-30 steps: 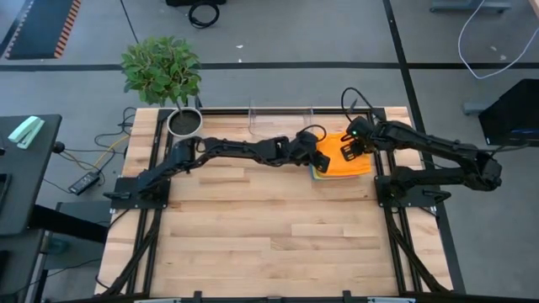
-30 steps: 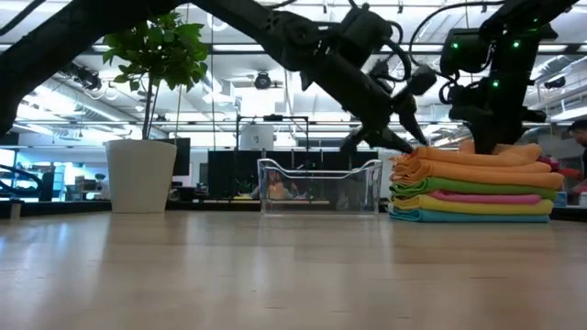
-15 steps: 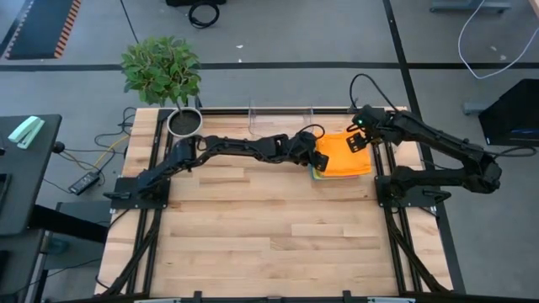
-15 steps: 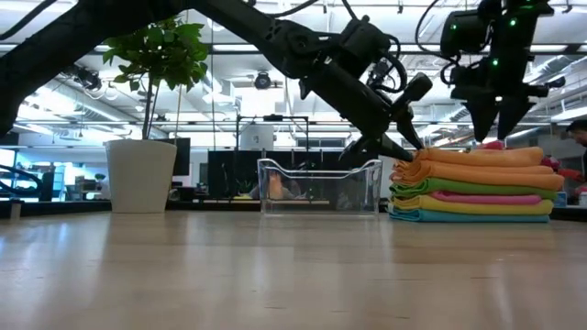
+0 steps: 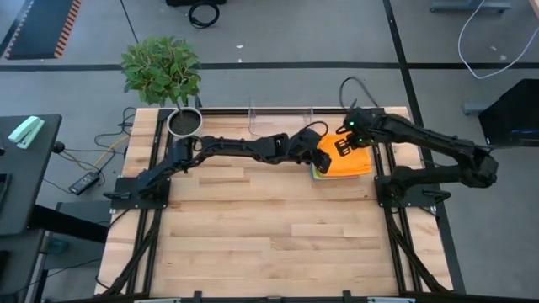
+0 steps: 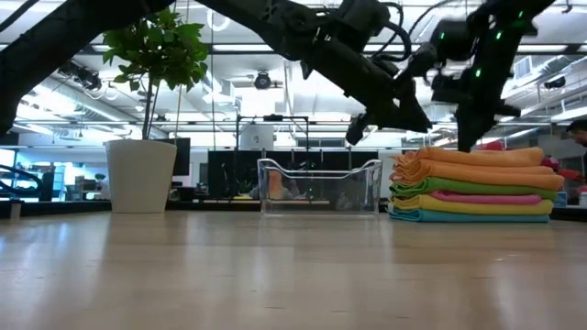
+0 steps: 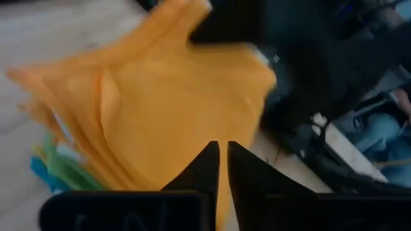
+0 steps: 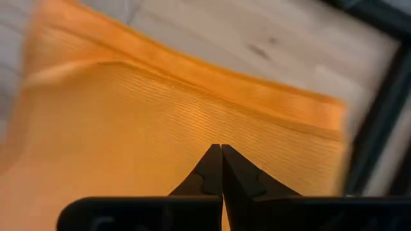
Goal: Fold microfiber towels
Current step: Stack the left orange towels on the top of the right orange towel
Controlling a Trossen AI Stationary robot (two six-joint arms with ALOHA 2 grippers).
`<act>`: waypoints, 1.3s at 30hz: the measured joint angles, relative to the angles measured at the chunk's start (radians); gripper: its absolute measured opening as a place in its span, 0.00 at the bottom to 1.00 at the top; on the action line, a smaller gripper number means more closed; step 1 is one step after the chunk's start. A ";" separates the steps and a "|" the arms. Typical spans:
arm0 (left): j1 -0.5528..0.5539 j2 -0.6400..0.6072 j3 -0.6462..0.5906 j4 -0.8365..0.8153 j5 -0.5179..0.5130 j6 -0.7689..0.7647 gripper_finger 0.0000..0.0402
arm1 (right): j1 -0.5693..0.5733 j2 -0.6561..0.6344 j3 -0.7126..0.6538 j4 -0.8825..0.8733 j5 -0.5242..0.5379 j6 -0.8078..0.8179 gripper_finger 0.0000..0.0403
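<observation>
A wooden table (image 5: 253,244) carries a stack of folded towels (image 6: 477,186) at its far right corner, beside the right arm's base, with both dark arms gathered over it. A clear plastic bin (image 6: 319,186) stands at the far edge just left of the stack, and a potted plant (image 5: 164,71) sits at the far left corner.

The stack is neat: orange towels (image 5: 344,158) on top, then green, pink, yellow and blue layers (image 6: 431,214) below, their rounded folded edges facing the left arm. Seen from above, the top orange towel is roughly square, so no long axis shows. The cloth looks soft, with a fine ribbed weave in the right wrist view (image 8: 160,135).

The left gripper (image 5: 319,156) hangs at the stack's left edge, fingers drawn to a narrow slit and holding nothing in its own wrist view. The right gripper (image 5: 343,147) is over the top towel, nearer its far side, fingers pressed together; whether they pinch any cloth cannot be told. The top towel lies directly beneath both grippers, with the right one further in over the cloth and the left at the folded edge; lifting it off probably comes next.
</observation>
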 joint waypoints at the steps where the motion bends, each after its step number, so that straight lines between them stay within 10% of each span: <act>1: 0.002 0.006 -0.001 0.011 -0.005 0.000 0.08 | -0.002 0.022 -0.019 0.028 -0.010 0.000 0.01; 8: -0.003 0.009 -0.006 -0.172 -0.056 0.048 0.02 | -0.006 0.182 -0.114 0.196 -0.026 0.021 0.01; 15: -0.098 -0.190 -0.029 -0.556 -0.520 0.122 0.01 | 0.095 0.261 -0.228 0.354 -0.032 0.157 0.01; 30: -0.235 -1.037 -1.024 -0.307 -0.405 -0.065 0.01 | 0.692 0.375 -0.232 0.642 0.100 0.932 0.00; 39: -0.310 -1.168 -1.260 -0.195 -0.352 -0.217 0.04 | 0.819 0.655 0.116 0.548 0.134 1.126 0.00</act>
